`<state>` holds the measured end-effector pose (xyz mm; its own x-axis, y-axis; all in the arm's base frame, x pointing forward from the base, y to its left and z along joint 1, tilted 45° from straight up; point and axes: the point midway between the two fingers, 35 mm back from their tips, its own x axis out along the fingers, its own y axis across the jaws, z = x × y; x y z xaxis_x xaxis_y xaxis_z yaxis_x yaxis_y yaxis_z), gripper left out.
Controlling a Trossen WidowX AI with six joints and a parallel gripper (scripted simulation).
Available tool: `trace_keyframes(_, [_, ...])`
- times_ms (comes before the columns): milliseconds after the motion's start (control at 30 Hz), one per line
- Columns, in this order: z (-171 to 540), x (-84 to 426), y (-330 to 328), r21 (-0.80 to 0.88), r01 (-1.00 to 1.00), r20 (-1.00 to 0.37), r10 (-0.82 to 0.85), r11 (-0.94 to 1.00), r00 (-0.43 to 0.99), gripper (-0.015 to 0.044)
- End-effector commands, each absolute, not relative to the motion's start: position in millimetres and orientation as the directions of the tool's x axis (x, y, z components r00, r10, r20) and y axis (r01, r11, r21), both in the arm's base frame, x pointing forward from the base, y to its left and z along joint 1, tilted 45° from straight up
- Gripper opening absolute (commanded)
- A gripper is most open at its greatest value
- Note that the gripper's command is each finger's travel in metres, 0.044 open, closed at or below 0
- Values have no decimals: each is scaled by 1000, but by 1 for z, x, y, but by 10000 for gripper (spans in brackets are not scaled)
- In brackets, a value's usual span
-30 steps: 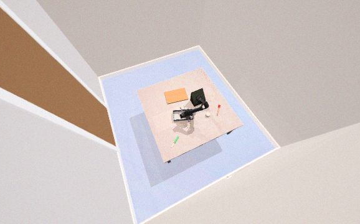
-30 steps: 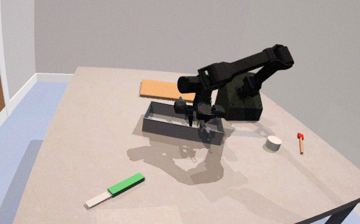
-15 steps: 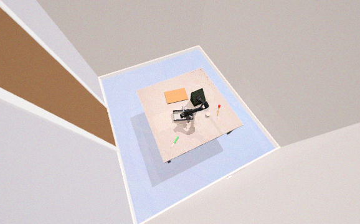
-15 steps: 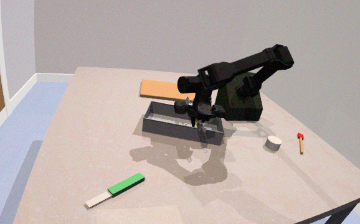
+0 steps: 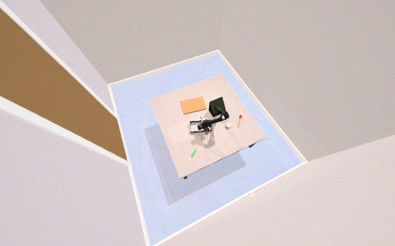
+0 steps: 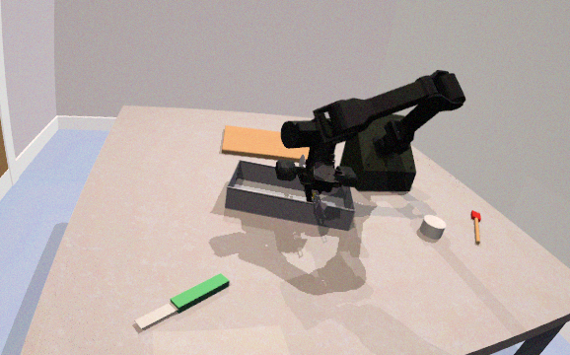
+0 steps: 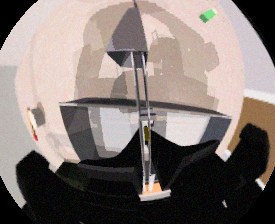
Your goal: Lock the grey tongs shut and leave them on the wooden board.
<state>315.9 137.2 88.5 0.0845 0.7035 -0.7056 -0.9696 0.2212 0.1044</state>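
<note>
The gripper (image 5: 204, 127) (image 6: 311, 194) (image 7: 142, 129) is closed on the grey tongs (image 5: 201, 119) (image 6: 319, 207) (image 7: 139, 85), whose two arms are pinched close together, nearly parallel, with a narrow gap seen between them. A small yellow mark (image 7: 147, 134) is shown right at the fingertips. Whether the lock is engaged cannot be told.

Around and below the jaws, the roasting tin (image 5: 197, 131) (image 6: 265, 202) (image 7: 215, 129) is seen; it is crossed by the tongs, and their wide grey end is held out past the tin's long wall, on the side away from the board. The jaws are placed nearer one short end of the tin than the other.

Beyond the opposite long wall, the wooden board (image 5: 193, 105) (image 6: 250, 142) (image 7: 154, 188) is laid flat, apart from the tongs. Near the tin, to one side of the jaws, the arm's dark base (image 5: 212, 111) (image 6: 398, 179) is set on the table (image 5: 170, 113) (image 6: 142, 197) (image 7: 228, 65).

Farther from the jaws, past the tin's nearer short end, a short white cylinder (image 5: 227, 126) (image 6: 433, 227) is stood, with a red-headed, wooden-handled tool (image 5: 239, 120) (image 6: 477, 229) laid beyond it. Well away on the side opposite the board, a green-handled tool (image 5: 193, 154) (image 6: 200, 292) (image 7: 208, 15) with a pale blade is laid flat.
</note>
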Motion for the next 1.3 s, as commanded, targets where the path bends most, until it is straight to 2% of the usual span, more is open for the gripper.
trace_keyframes(0, [89, 316, 137, 102, -970, -705, 703, 221, 87, -150])
trace_keyframes(433, [177, 305, 48, 106, -968, -711, 698, 227, 86, -150])
trace_keyframes(933, [172, 306, 48, 108, -969, -715, 695, 221, 79, -150])
trace_keyframes(1267, [137, 323, 6, 7, -991, -728, 680, 133, 86, -150])
